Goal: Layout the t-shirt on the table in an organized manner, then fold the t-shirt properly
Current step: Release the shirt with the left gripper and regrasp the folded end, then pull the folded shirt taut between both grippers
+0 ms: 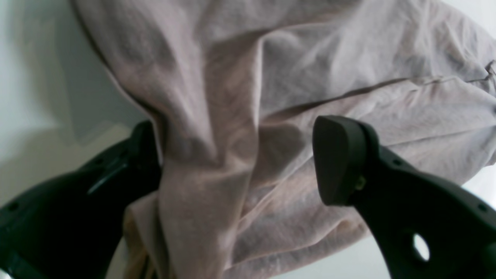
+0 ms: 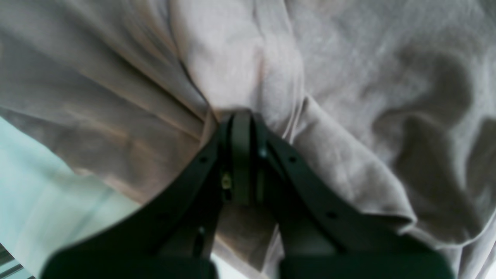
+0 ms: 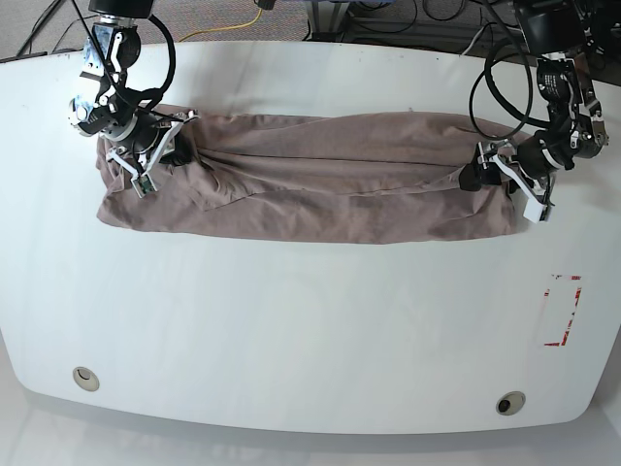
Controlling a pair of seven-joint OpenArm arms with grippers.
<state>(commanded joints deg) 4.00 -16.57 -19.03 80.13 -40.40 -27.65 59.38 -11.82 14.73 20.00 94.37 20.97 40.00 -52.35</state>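
The mauve-brown t-shirt (image 3: 320, 184) lies stretched into a long wrinkled band across the far half of the white table (image 3: 310, 320). In the base view my right gripper (image 3: 160, 150) is at the band's left end. The right wrist view shows that gripper (image 2: 242, 116) shut on a bunched fold of the t-shirt (image 2: 348, 77). At the band's right end sits my left gripper (image 3: 475, 178). Seen from the left wrist, it (image 1: 236, 131) stands open, fingers wide apart, and a ridge of the t-shirt (image 1: 217, 97) runs between them.
Two round grommet holes (image 3: 85, 378) (image 3: 510, 402) sit near the table's front edge. A red tape mark (image 3: 563, 311) is at the right. Cables (image 3: 388, 19) lie beyond the far edge.
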